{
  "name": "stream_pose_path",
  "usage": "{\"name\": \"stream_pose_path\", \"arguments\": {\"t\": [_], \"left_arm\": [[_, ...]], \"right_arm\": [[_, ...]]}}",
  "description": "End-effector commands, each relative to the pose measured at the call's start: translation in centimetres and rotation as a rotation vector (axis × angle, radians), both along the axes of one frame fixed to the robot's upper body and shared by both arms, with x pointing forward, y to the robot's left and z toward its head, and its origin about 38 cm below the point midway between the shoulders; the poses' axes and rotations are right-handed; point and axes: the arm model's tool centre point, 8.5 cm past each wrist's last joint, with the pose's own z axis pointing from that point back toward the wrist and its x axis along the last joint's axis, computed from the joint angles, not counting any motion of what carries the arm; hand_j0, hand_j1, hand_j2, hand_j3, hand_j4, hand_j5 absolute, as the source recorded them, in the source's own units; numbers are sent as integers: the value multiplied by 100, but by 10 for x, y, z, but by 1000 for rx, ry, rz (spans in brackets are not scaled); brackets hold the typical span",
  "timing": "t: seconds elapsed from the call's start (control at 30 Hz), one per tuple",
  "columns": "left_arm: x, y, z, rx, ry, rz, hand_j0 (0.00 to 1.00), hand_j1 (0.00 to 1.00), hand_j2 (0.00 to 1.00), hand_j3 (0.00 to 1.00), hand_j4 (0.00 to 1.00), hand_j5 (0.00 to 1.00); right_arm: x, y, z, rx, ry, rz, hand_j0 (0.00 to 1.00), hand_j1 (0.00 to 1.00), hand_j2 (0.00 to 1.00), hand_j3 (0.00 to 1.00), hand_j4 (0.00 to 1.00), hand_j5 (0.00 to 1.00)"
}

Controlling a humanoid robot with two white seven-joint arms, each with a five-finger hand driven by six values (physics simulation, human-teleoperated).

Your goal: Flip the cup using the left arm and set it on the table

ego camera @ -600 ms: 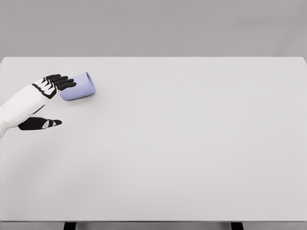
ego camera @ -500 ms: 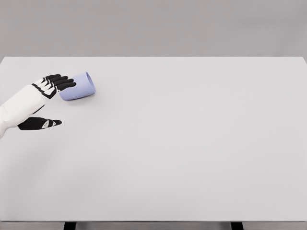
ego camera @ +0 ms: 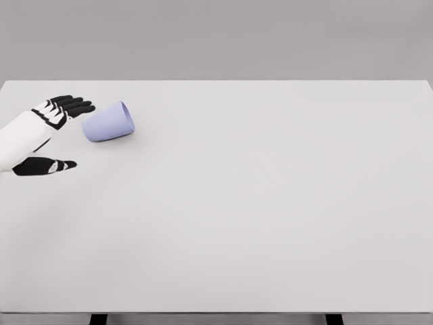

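A pale blue cup (ego camera: 108, 122) lies on its side on the white table (ego camera: 257, 203) at the far left, its wider end pointing right. My left hand (ego camera: 57, 132) is just left of the cup, open, with the fingers (ego camera: 71, 105) stretched out above and the thumb (ego camera: 47, 165) below. A small gap separates the fingertips from the cup. The hand holds nothing. The right arm does not show.
The table's left edge lies close to my left forearm (ego camera: 17, 139). The grey wall stands behind the table's far edge.
My left hand has drawn back to the left and slightly up, away from the cup. The cup has not moved.
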Motion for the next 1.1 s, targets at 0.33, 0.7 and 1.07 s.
{"name": "stream_pose_path", "arguments": {"t": [0.33,0.7,1.07], "left_arm": [[56,2,39,-52,434,233,100,100,100,100,100,100],[98,-46,10,-197,677,616,100,100,100,100,100,100],[127,-72,-9,-100,670,669,100,100,100,100,100,100]], "right_arm": [[0,0,0,0,0,1,100,100,100,100,100,100],[0,0,0,0,0,0,100,100,100,100,100,100],[0,0,0,0,0,0,100,100,100,100,100,100]]}}
